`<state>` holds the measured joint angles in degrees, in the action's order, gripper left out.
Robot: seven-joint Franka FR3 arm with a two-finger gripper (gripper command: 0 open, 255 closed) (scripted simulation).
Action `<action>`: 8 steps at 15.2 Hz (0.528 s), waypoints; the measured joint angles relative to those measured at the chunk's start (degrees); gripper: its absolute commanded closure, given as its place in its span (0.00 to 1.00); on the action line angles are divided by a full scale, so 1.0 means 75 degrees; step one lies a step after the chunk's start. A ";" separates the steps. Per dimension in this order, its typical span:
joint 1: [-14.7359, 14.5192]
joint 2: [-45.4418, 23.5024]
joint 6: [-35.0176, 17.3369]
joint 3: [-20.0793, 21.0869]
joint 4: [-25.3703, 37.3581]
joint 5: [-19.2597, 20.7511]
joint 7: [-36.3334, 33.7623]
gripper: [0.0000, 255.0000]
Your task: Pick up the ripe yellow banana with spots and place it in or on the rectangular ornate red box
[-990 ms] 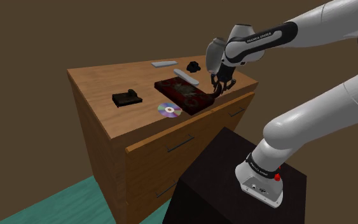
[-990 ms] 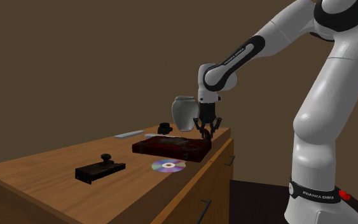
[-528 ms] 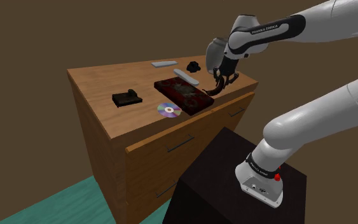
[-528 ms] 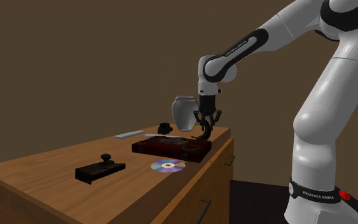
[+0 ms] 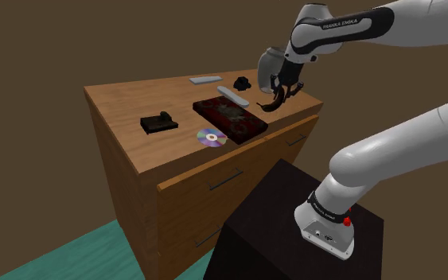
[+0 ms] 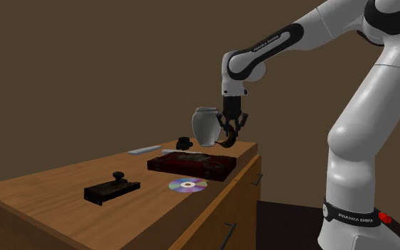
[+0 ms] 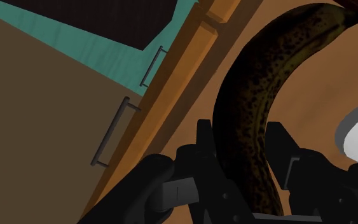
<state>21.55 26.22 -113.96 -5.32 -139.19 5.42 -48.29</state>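
Gripping the banana [image 7: 255,121] near one end, the black gripper [image 7: 241,159] has its two fingers [image 7: 202,147] pressed against either side of the fruit. The wrist view shows a dark, heavily speckled peel running up between them. From the shoulder view the banana [image 5: 273,104] hangs in a hook shape under the gripper [image 5: 281,89], clear of the wooden dresser [image 5: 126,107] and just off the red box's [image 5: 228,117] end nearest the arm. The second exterior view agrees: banana [image 6: 228,136] dangling below the gripper [image 6: 231,122], above the dresser's right-hand corner, with the red box [image 6: 191,164] lower and to that view's left.

That height looks deliberate: judged from here, it lets the drooping tip pass over the box's edge on the way across. The end grip leaves most of the fruit hanging free, so a swing or a slip looks like the thing to watch.

A pale lidded jar [image 6: 205,124] stands close behind the gripper, tight company for any sideways move. A CD [image 5: 212,138] lies just beside the box towards the drawer fronts, a black stapler-like tool [image 5: 158,122] sits well apart, and a grey bar [image 5: 234,96] rests at the box's far edge.

As for writing, "FRANKA EMIKA" reads along the forearm [image 5: 337,22] and again on the band at the arm's base [image 6: 353,219]. Nothing else carries legible lettering.
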 measured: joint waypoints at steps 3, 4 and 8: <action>-0.0010 0.0064 0.0308 0.0021 0.0244 -0.0015 0.0002 1.00; -0.0013 0.0070 0.0403 0.0028 0.0332 -0.0022 0.0001 1.00; -0.0258 -0.0070 0.0489 0.0442 0.0524 -0.0219 -0.0532 1.00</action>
<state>19.61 25.69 -110.29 -2.01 -135.26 3.78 -52.28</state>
